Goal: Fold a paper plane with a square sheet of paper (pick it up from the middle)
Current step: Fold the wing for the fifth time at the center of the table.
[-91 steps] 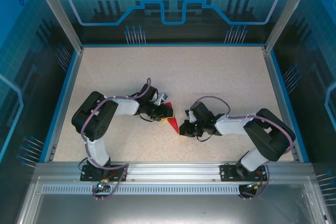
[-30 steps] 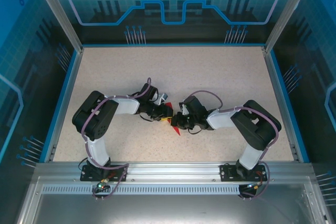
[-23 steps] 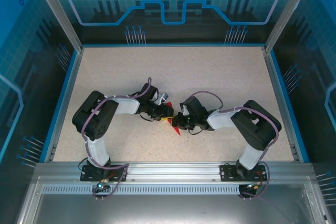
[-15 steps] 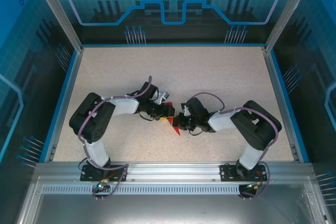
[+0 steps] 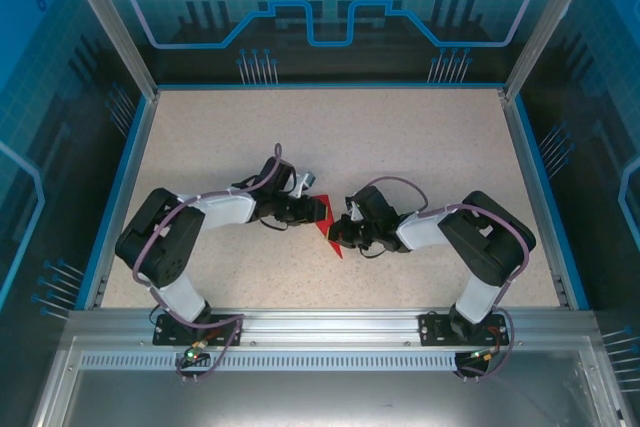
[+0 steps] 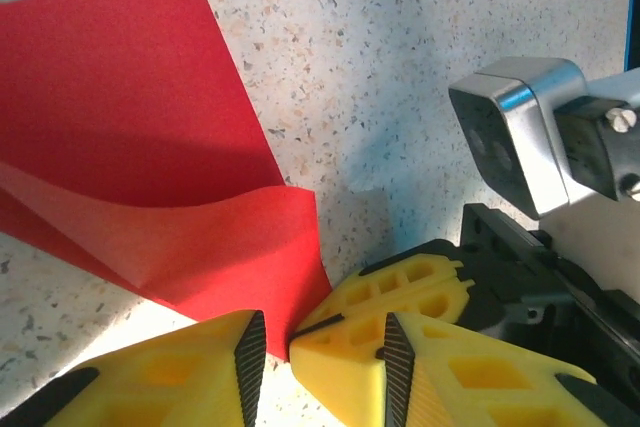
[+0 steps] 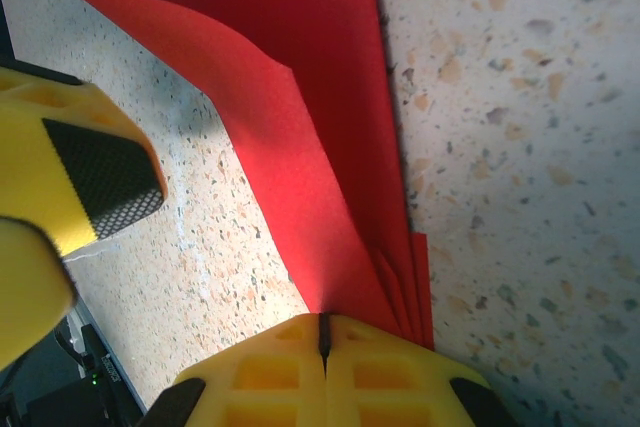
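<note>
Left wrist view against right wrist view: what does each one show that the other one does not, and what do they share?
Left wrist, not right wrist: the silver camera on the right arm. Right wrist, not left wrist: stacked layers of the paper pinched in the shut right claw. Both: the red paper with a lifted flap, the speckled table, and the yellow left claw, its jaws apart.

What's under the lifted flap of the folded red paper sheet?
Under the lifted flap of the folded red paper sheet, a flat red layer shows, shadowed, on the speckled tabletop. Anything deeper beneath the flap is covered.
</note>
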